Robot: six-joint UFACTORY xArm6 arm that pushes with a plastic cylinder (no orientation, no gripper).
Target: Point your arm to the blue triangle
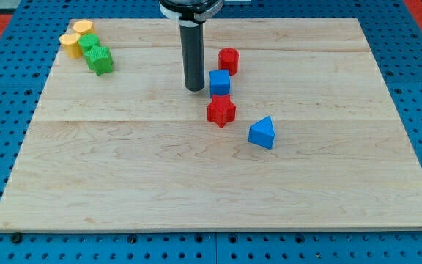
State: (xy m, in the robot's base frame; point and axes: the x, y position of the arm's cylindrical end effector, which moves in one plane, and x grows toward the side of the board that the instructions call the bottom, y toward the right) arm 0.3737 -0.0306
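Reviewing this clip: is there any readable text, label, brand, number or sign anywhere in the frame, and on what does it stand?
None: no text, label, number or sign can be read.
The wooden board is plain, the blue triangle, blue cube and red blocks carry no marks, and the rod ending in my tip shows none.

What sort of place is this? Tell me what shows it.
Likely a robotics lab bench, not a home or shop. A bare wooden board lies on a blue perforated mat, small coloured blocks such as the blue triangle are scattered on it, and my tip stands just left of the blue cube.
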